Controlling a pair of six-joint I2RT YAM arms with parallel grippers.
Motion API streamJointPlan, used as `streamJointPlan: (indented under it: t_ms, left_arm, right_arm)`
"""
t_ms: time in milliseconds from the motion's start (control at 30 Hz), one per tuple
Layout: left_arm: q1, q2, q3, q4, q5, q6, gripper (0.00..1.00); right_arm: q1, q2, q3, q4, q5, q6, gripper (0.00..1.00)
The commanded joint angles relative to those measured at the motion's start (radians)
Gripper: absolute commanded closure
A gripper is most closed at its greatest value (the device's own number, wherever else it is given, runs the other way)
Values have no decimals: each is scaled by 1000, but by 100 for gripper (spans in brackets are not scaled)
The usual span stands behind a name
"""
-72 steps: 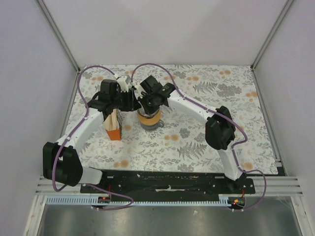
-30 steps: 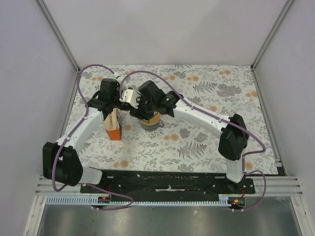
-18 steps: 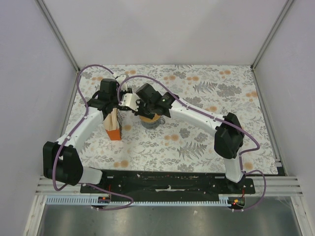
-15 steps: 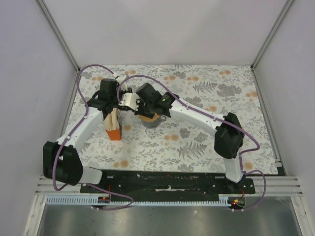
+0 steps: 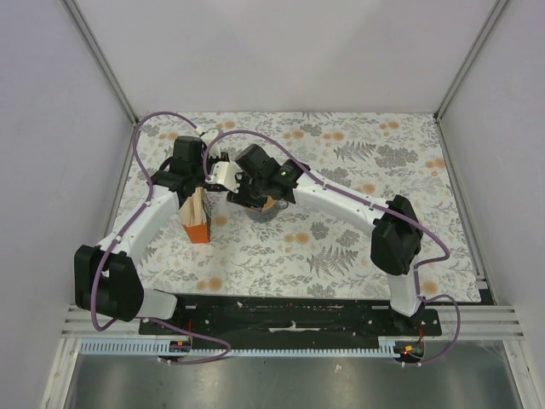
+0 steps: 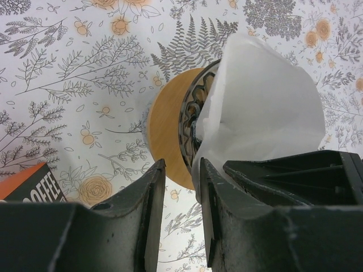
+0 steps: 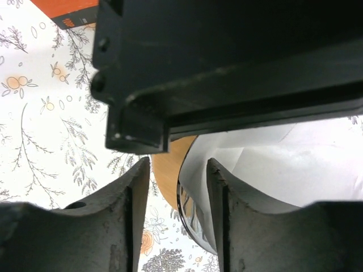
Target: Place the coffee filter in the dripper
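The dripper [image 6: 165,141], an orange-tan funnel with a dark ribbed cone, stands on the flowered cloth; it also shows under the two wrists in the top view [image 5: 267,208]. The white coffee filter [image 6: 261,107] sits in its cone, opened out and sticking up past the rim. My left gripper [image 6: 180,165] hovers beside the rim, partly open, with the dripper's tan side and cloth showing between its fingers. My right gripper [image 7: 177,164] is open too, over the dripper rim [image 7: 169,170], with the filter edge [image 7: 266,164] by its right finger. In the top view both grippers [image 5: 213,177] [image 5: 241,194] crowd together over the dripper.
An orange printed coffee packet [image 5: 197,223] stands just left of the dripper, under the left arm; its corner shows in the left wrist view [image 6: 25,181]. The left gripper's black body [image 7: 227,62] hangs right above the right gripper's fingers. Grey walls close in the table.
The right wrist has risen a little over the dripper. The left arm has stayed where it was.
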Motion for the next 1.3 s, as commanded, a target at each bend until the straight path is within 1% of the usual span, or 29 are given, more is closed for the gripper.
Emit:
streamJointPlan:
  t_ms: [0,267,400,467,533,667,733,867,1033,1233,1267]
  left_arm:
    - [-7,-15,19,23,13,19,63]
    - [-7,-9,54,5,7,30,62]
    - [-7,-3,68,0,0,38,62]
    - [-7,-2,76,-3,-3,41,61]
    - [-7,7,89,-12,-4,42,62]
    - [-7,32,126,-29,2,45,62]
    - [-7,43,132,-29,8,45,62]
    - [-7,60,142,-28,22,45,62]
    - [-22,66,165,-21,34,73,60]
    - [-49,80,182,-14,31,94,45]
    - [-54,86,180,-14,28,100,44]
  right_arm:
    - [8,-72,0,-1,-49,13,46]
    - [-18,-159,22,16,-187,45,37]
    - [-73,-175,31,21,-239,104,37]
    - [-107,-172,33,32,-252,151,38]
    - [-144,-158,42,41,-258,205,43]
    - [-170,-116,74,39,-258,249,61]
    - [-170,-96,83,39,-238,256,68]
    - [-170,-46,103,27,-172,276,76]
    - [-170,6,126,-4,-175,299,83]
    - [-170,39,123,-5,-204,332,86]
    - [-170,42,122,-4,-209,337,87]
